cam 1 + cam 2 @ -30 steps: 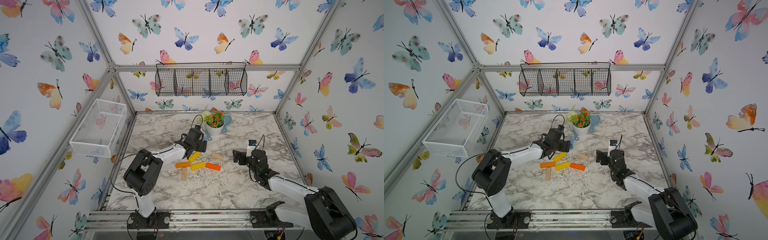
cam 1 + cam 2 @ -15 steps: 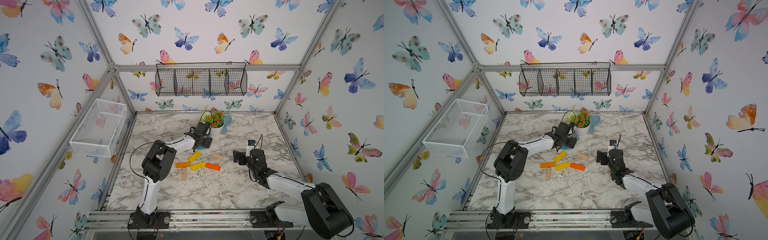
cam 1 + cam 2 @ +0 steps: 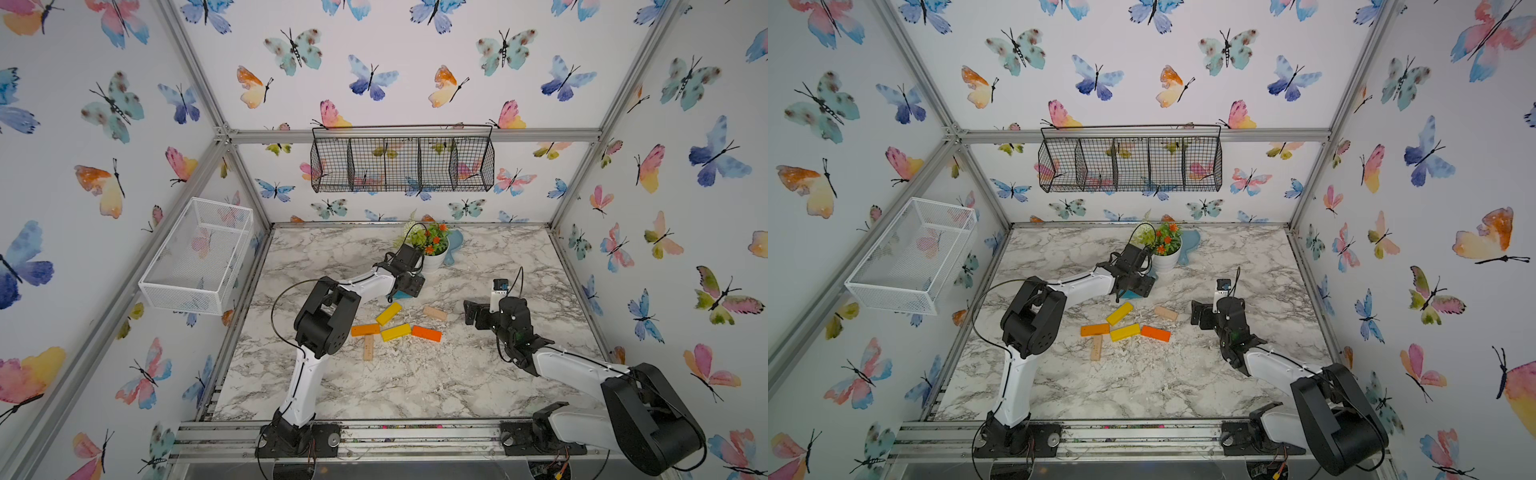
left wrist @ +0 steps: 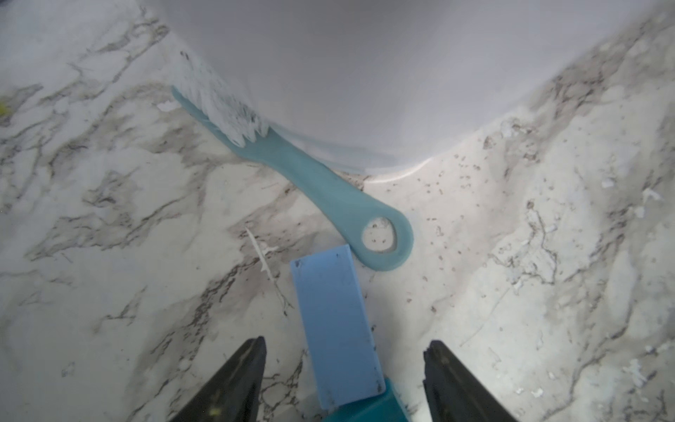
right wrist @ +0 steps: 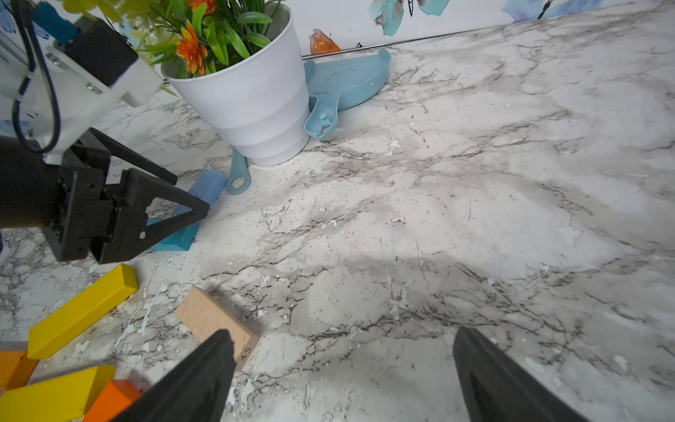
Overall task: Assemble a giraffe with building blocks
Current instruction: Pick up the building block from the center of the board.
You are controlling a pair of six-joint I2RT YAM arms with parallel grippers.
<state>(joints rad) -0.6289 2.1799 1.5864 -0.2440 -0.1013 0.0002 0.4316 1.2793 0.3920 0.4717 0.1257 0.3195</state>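
A light-blue block (image 4: 334,325) lies with one end propped on a teal block (image 4: 365,409). My left gripper (image 4: 345,350) is open, one jaw on each side of the light-blue block with a gap on both sides. In both top views this gripper (image 3: 409,286) (image 3: 1138,286) is just in front of the pot. Two yellow blocks (image 3: 389,313) (image 3: 396,332), two orange blocks (image 3: 365,330) (image 3: 426,333) and a wood block (image 3: 368,347) lie grouped mid-table. My right gripper (image 5: 343,343) is open and empty beside another wood block (image 5: 215,321).
A white flower pot (image 3: 432,259) stands at the back with a blue scoop (image 3: 453,245) behind it. A teal brush (image 4: 310,175) lies against the pot, close to the light-blue block. A black wire basket (image 3: 401,164) and a white one (image 3: 199,253) hang on the walls.
My left arm has reached further back toward the pot and its jaws have narrowed a little around the light-blue block. The right arm has barely moved.
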